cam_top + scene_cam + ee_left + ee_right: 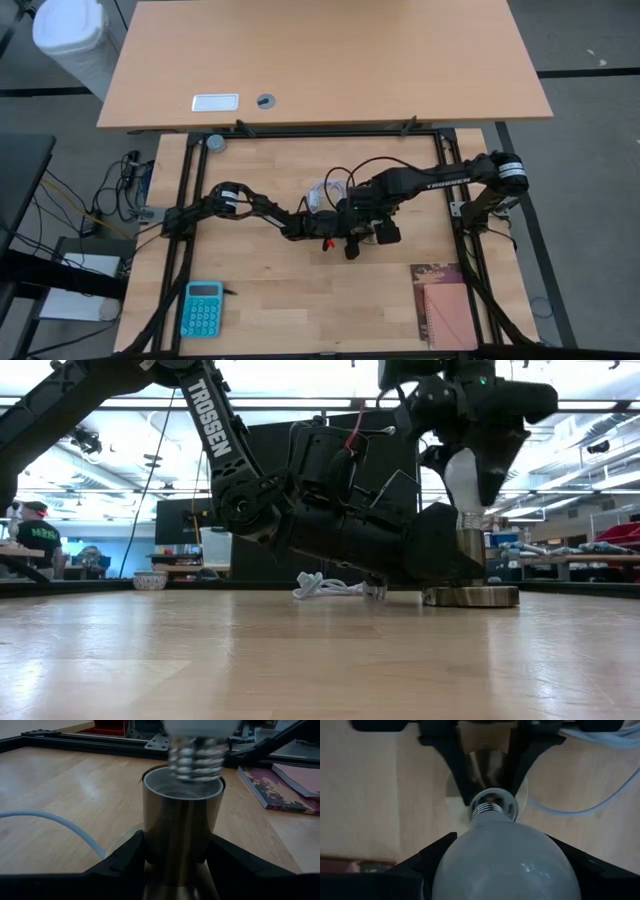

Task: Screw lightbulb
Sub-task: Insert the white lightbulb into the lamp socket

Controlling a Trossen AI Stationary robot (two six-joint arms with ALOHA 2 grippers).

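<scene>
Hovering right over the middle of the table, the right gripper point(495, 865) has its fingers clamped on the globe of the lightbulb point(505, 860), holding it base-down. From where the left wrist camera looks, the threaded base point(196, 762) sits just at the mouth of the brass socket tube point(182, 827), entering it or barely above it; I can't say whether any thread has caught yet. The left gripper point(175, 865) is closed on the lower part of that tube, one finger on each side, pinning the socket and its round base plate point(472, 596) to the wooden table point(300, 290).

Risks, as I see them: the bulb looks slightly off the tube's centre in the left wrist view, so turning it now could cross-thread it or jam it against the rim. A smooth glass globe may slip in the fingers as the bulb turns. If the left grip gives, the socket would spin along with the bulb. The white cable point(325, 586) lying just behind the socket could snag and drag.
</scene>
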